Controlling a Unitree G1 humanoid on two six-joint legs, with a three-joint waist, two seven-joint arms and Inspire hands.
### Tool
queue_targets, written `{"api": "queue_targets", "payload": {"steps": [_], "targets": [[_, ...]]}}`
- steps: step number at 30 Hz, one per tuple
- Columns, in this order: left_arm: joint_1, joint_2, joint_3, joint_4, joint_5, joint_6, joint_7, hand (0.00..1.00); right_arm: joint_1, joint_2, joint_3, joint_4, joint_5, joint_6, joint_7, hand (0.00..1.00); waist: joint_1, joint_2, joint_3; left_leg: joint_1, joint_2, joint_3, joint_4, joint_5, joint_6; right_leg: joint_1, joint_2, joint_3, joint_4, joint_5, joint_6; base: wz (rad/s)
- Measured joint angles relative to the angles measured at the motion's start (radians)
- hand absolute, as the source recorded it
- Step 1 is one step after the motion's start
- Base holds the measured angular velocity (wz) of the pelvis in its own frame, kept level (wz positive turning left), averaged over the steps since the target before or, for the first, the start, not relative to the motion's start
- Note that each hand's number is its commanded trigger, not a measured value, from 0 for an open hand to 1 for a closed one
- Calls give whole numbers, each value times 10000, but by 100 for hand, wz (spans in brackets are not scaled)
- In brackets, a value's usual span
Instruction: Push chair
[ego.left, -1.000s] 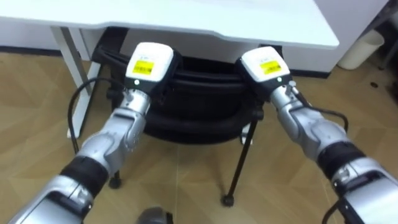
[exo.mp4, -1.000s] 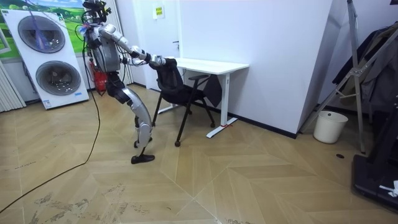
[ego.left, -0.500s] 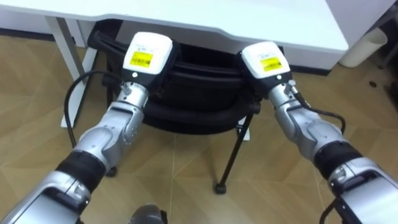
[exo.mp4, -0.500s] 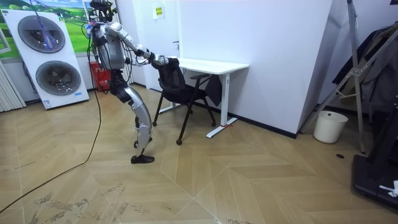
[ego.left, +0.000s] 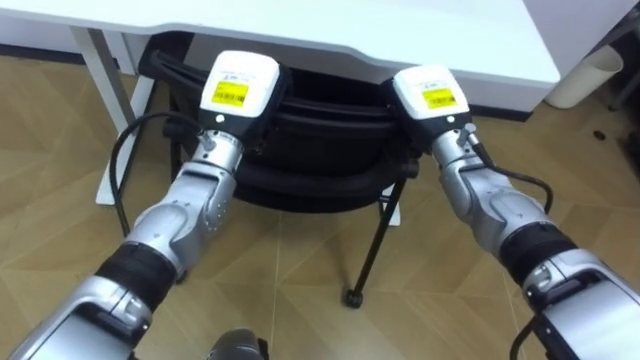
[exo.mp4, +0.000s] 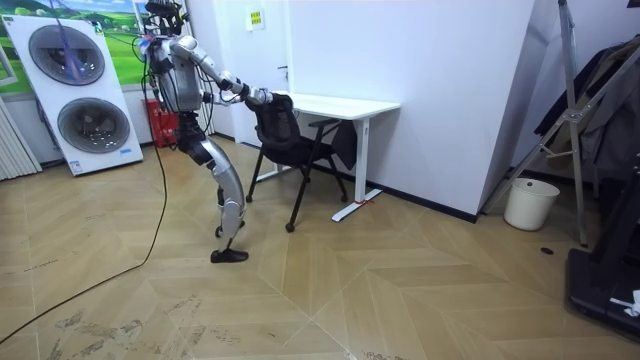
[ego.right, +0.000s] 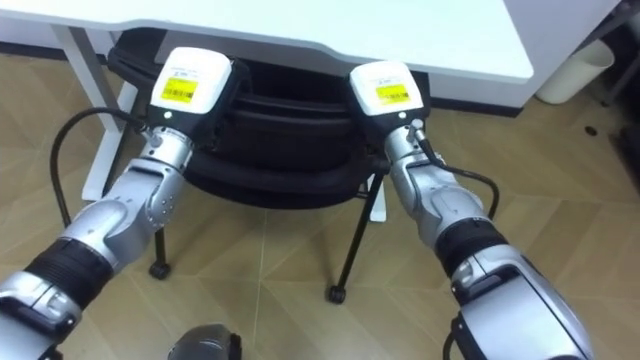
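A black chair (ego.left: 320, 150) with thin metal legs stands half under a white desk (ego.left: 350, 30), its seat tucked beneath the top. My left hand (ego.left: 238, 88) rests on the left end of the backrest's top edge, and my right hand (ego.left: 430, 95) on the right end. Both arms reach straight ahead. In the room view I stand behind the chair (exo.mp4: 285, 135), on the room view's left, leaning back from the desk (exo.mp4: 340, 104) with both hands (exo.mp4: 255, 96) on the backrest.
The desk's white leg (ego.left: 105, 110) stands left of the chair. A white bin (ego.left: 590, 75) sits by the wall at the far right. In the room view, stacked washing machines (exo.mp4: 80, 95) are behind me and a dark rack (exo.mp4: 590, 120) stands at the right.
The chair has rolled a little further under the desk. My body has come more upright and closer behind it, with both hands staying on the backrest.
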Motion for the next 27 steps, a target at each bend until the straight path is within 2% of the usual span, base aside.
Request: {"api": "queue_targets", "payload": {"steps": [3, 6, 9, 10, 12, 15, 16, 18, 20, 22, 23, 24, 25, 27], "targets": [[3, -207, 190, 39, -155, 51, -60, 0, -6, 13, -6, 0, 375, 44, 178, 0, 14, 27, 16, 89, 4, 1, -11, 17, 37, 83, 21, 16, -35, 2, 2, 0], [15, -214, 189, 41, -551, -25, -149, 0, -11, 28, -10, -2, 553, 121, 347, 0, 42, 72, 17, 187, 9, 46, -36, -30, -1, 151, 14, 18, -70, -5, 18, -1], [71, -405, 467, 4, -687, -115, -144, 0, -14, 28, -190, -5, 495, 117, 527, 0, 39, 76, 10, 227, -43, 48, -132, -46, 33, 219, 14, 1, -196, 25, 110, 0], [143, -411, 478, -92, -942, -138, -151, 0, -13, 26, -190, 7, 471, 117, 540, 0, 18, 72, 9, 282, -168, 67, -190, -88, 106, 238, -59, 25, -199, 52, 125, 0], [279, -495, 660, -180, -1041, -291, -176, 0, -12, 17, -243, 8, 479, 104, 592, 0, -14, 84, 2, 371, -185, 234, -238, -148, 193, 268, -211, 37, -149, 69, 164, 0], [480, -449, 741, -320, -1287, -379, -165, 0, -10, 13, -237, -1, 473, 4, 718, 0, -133, 108, -18, 533, -250, 475, -160, -294, 295, 345, -475, -94, 253, 81, 243, -5], [547, -445, 779, -387, -1429, -386, -217, 0, -11, 12, -246, 1, 474, 20, 728, 0, -205, 167, -41, 548, -305, 427, -162, -299, 301, 347, -497, -96, 275, 130, 308, 0], [679, -420, 856, -484, -1686, -419, -307, 0, -8, 11, -279, -2, 567, 71, 729, 0, -291, 284, -52, 615, -346, 325, -188, -298, 303, 345, -494, -94, 341, 327, 264, -2], [773, -387, 880, -526, -2081, -422, -442, 0, 1, -16, -283, -116, 621, 208, 753, 0, -373, 418, -148, 692, -333, 271, -226, -300, 307, 372, -397, -65, 159, 432, 271, -8], [858, -359, 964, -588, -2634, -333, -649, 0, 47, -114, -276, -516, 615, 333, 881, 0, -453, 617, -276, 731, -356, 136, -440, -231, 282, 612, -96, -48, -585, 507, 313, -13], [888, -361, 963, -594, -2875, -301, -657, 0, 110, -120, -269, -633, 617, 346, 881, 0, -493, 674, -306, 784, -364, 72, -552, -141, 290, 714, -14, -100, -780, 597, 313, -4], [950, -363, 974, -593, -3165, -227, -691, 0, 304, -120, -279, -927, 585, 453, 880, 0, -586, 689, -349, 955, -391, 31, -884, 38, 272, 936, 144, -127, -1199, 752, 327, 6], [982, -352, 995, -589, -3242, -183, -689, 0, 339, -127, -282, -1059, 552, 479, 880, 0, -661, 687, -356, 1052, -414, 4, -1071, 160, 227, 1067, 229, -149, -1437, 823, 335, 13], [1102, -178, 975, -607, -3448, 50, -767, 0, 415, -191, -280, -1555, 493, 520, 1027, 0, -1061, 658, -407, 1451, -645, -179, -1992, 696, 151, 1571, 443, -364, -2420, 1114, 465, 22]]}}
